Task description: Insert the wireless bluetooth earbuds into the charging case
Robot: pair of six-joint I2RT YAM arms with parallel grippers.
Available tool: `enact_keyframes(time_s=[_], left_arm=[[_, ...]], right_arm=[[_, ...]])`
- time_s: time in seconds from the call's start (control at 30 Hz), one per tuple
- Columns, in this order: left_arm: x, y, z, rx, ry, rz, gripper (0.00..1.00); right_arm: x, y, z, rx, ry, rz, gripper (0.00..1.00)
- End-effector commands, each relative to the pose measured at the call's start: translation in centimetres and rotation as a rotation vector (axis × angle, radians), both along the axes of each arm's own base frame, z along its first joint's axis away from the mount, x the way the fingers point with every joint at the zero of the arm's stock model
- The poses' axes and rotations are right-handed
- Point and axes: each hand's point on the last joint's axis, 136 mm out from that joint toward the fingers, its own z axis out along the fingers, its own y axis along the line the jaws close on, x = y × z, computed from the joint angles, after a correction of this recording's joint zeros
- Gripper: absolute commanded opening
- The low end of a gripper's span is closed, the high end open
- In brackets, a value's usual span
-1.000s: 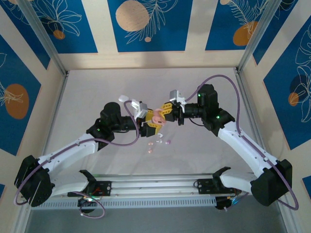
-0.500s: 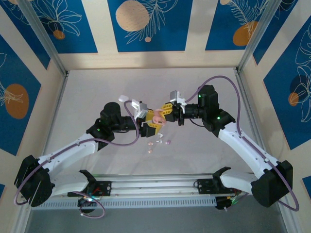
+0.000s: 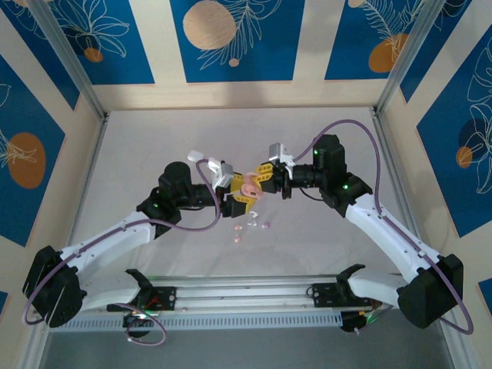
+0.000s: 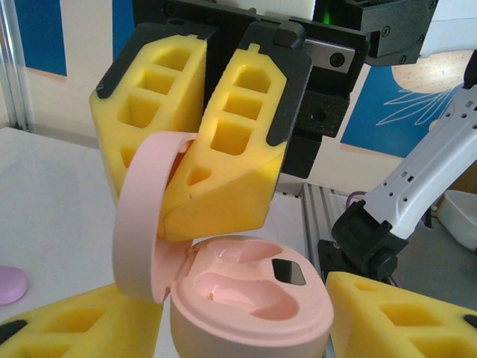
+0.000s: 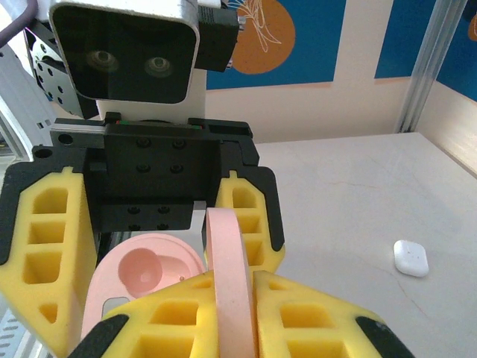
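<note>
The pink charging case point(image 4: 250, 298) is up off the table between both grippers, its lid point(image 4: 141, 216) swung open. Both moulded sockets in the body are bare. My left gripper point(image 4: 246, 332) is shut on the case body, with a yellow foam finger on each side. My right gripper point(image 5: 235, 313) is shut on the edge of the lid point(image 5: 229, 261), and the case body point(image 5: 141, 276) sits beyond it. From above, the left gripper point(image 3: 237, 194) and right gripper point(image 3: 261, 174) meet at the case point(image 3: 250, 187). Several tiny earbuds point(image 3: 251, 226) lie on the table just in front of them.
A white case point(image 5: 411, 257) lies on the table behind the arms, seen from above as the white case point(image 3: 194, 154). A small purple rounded piece point(image 4: 11, 285) rests on the table. The aluminium rail point(image 3: 246, 296) runs along the near edge.
</note>
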Motion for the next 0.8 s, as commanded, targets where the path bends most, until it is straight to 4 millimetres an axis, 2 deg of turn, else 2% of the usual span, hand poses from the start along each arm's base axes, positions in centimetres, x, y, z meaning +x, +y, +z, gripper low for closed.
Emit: enact_keyframes(time_s=[0.0,0.33,0.47,0.63,0.77], left_arm=[[-0.6,-0.2,1.3,-0.027,-0.049,-0.034,0.56],[-0.4,-0.2,1.0,-0.012,-0.038,-0.028,0.38],[-0.3,-0.2,1.1,-0.013,-0.041,-0.018,0.35],[0.2,0.2,0.9,-0.016,-0.044,0.031,0.32],[0.7,1.0,0.3,-0.025,-0.061,0.100,0.31]], right_arm=[[-0.2,0.0,0.3,0.009,0.001,0.000,0.15],[-0.1,0.0,0.4,0.008,0.002,-0.006,0.17],[0.0,-0.1,0.6,0.010,0.005,-0.014,0.21],[0.8,-0.6,1.4,0.021,0.039,-0.089,0.35],[1.8,-2.1,2.8,0.054,0.143,-0.215,0.47]])
